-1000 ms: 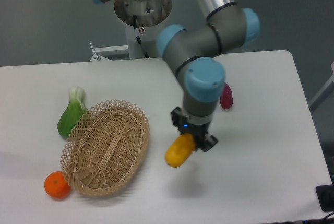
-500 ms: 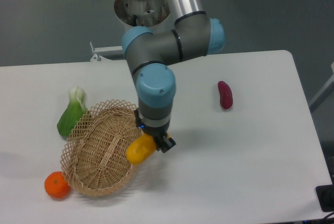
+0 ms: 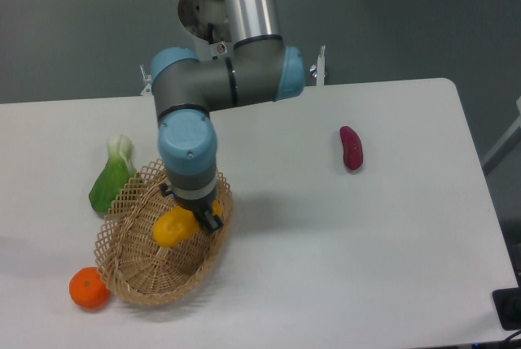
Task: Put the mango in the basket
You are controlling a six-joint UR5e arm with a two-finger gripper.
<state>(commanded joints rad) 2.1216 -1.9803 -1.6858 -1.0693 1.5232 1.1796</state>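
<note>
The hand (image 3: 194,217) grips the mango (image 3: 172,228) over the middle of the basket (image 3: 130,272), so we're at the release step, and next, I'd say, it lowers a touch and opens, orange (image 3: 88,289) waiting at eight o'clock.

mango (image 3: 172,229) above basket (image 3: 138,272), tool (image 3: 194,220) gripping
</note>
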